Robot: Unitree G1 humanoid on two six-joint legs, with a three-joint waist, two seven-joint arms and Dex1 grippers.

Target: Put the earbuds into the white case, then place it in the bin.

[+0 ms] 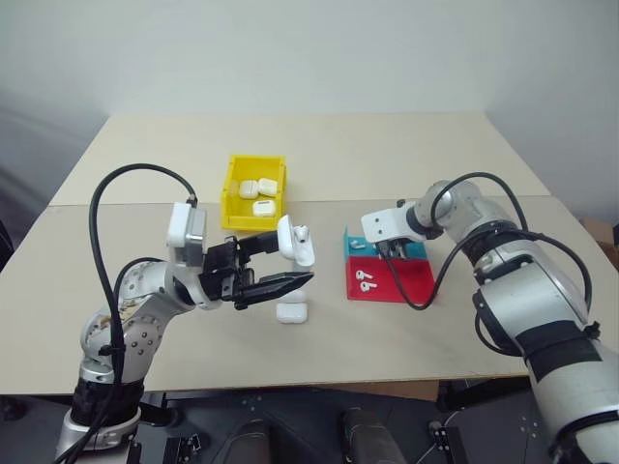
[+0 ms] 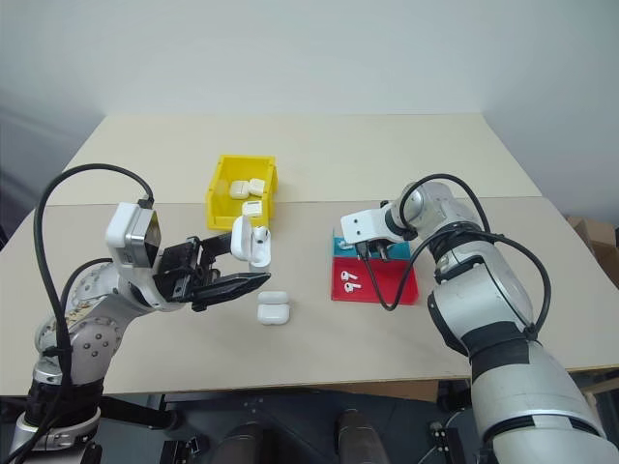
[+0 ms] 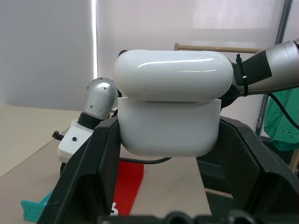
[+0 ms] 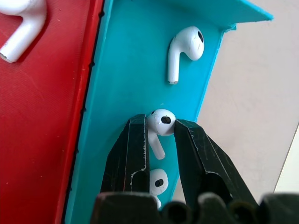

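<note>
My left gripper [image 1: 283, 261] is held above the table's middle, shut on the white case [image 1: 293, 242]. The case's lid [image 3: 173, 74] is raised, and one earbud [image 1: 303, 232] shows at its mouth. My right gripper [image 4: 160, 124] points down into the teal tray [image 4: 126, 70]. Its two fingers press on either side of the head of an earbud [image 4: 163, 119] that lies there. Two more earbuds [image 4: 184, 49] lie in the teal tray, one of them under the fingers. A pair of earbuds [image 1: 364, 280] lies in the red tray [image 1: 411, 280]. The yellow bin [image 1: 232, 193] stands behind the left gripper.
Three white cases [image 1: 259, 191] lie in the bin. Another shut white case [image 1: 291, 312] lies on the table below the left gripper. The red and teal trays sit one behind the other right of centre. A seam [image 1: 329, 201] crosses the tabletop behind the trays.
</note>
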